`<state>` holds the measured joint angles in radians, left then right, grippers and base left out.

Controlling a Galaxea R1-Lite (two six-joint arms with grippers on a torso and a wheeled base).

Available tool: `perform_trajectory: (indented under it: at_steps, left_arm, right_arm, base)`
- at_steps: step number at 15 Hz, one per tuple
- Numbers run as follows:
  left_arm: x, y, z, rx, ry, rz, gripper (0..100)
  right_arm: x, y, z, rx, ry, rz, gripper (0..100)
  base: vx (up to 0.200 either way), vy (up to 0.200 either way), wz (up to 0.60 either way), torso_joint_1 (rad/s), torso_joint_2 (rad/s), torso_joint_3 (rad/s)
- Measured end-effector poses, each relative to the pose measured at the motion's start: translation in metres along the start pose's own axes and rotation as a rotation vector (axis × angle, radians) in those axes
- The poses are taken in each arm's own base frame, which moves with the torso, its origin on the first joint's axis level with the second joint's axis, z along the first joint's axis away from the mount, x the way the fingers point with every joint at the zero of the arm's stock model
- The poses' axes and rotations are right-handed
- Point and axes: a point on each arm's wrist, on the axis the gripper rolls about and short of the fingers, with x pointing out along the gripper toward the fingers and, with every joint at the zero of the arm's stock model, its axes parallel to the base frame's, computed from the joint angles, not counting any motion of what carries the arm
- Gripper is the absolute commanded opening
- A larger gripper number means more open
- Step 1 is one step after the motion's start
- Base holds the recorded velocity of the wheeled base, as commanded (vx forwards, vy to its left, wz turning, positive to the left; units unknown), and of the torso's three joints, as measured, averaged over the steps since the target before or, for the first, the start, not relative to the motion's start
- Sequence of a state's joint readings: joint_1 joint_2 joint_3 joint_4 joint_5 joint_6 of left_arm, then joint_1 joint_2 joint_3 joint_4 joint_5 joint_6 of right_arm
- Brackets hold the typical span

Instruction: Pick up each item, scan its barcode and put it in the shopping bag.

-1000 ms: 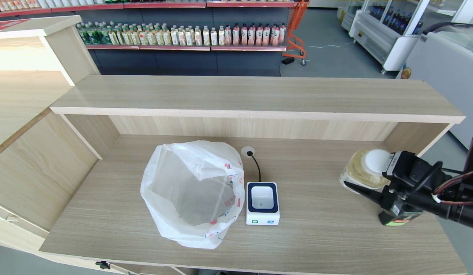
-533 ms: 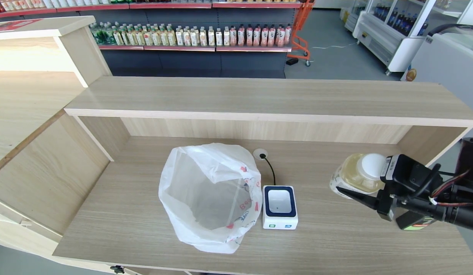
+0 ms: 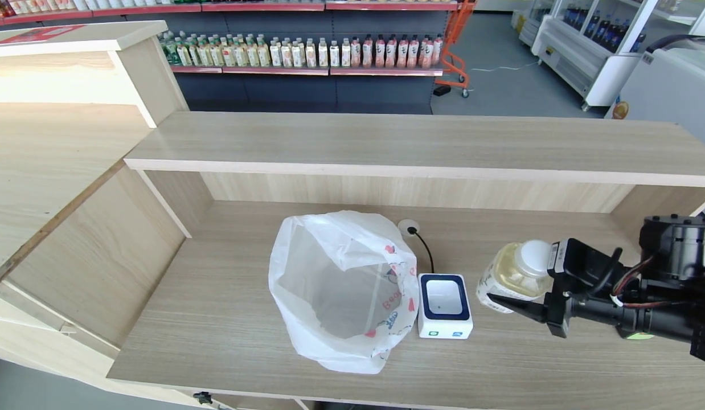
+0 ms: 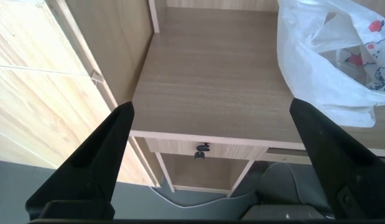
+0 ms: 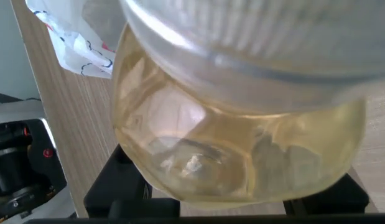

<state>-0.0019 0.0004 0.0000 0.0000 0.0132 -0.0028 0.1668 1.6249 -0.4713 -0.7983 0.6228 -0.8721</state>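
Step in hand: carrying the first item to the scan; the bag interior looks empty, so I judge the task barely begun. Right pincer (image 3: 509, 291) closed on the body of a white-capped clear plastic bottle (image 3: 515, 272) of pale yellow liquid, opened only as wide as that body, cap end toward the wrist, bottle apparently clear of the light wood counter (image 3: 227, 319). Small white box scanner (image 3: 445, 304) with a dark blue-framed window lies just beside the pincer's tip, ahead of it and lower. Translucent white plastic shopping bag (image 3: 341, 285) stands beyond the scanner, touching it or nearly so, mouth open upward. Next move, as I judge it: bring the label over the window, barcode facing down. Barcode position cannot be told, so a wrist roll may be needed. Left pincer (image 4: 211, 162) spread wide, holding nothing, hanging by the counter's near edge, with the bag off to one side of it
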Motion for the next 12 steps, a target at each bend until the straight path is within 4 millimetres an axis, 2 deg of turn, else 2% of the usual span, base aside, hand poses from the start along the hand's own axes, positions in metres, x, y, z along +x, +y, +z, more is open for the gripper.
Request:
perform_trajectory:
  at_steps: [3,7,12]
  left_arm:
    - [0.000,0.000,0.000,0.000,0.000,-0.001,100]
    - [0.000,0.000,0.000,0.000,0.000,-0.001,100]
    - [0.000,0.000,0.000,0.000,0.000,0.000,100]
  right_arm:
    - [0.007,0.003,-0.008,0.005,0.004,0.028,0]
    - [0.019,0.003,-0.018,-0.099,-0.028,0.046,0]
    - [0.043,0.002,-0.038,-0.201,-0.095,0.054,0]
  base:
    - [0.000,0.000,0.00,0.000,0.00,0.000]
    - [0.000,0.000,0.00,0.000,0.00,0.000]
    - [0.000,0.000,0.00,0.000,0.00,0.000]
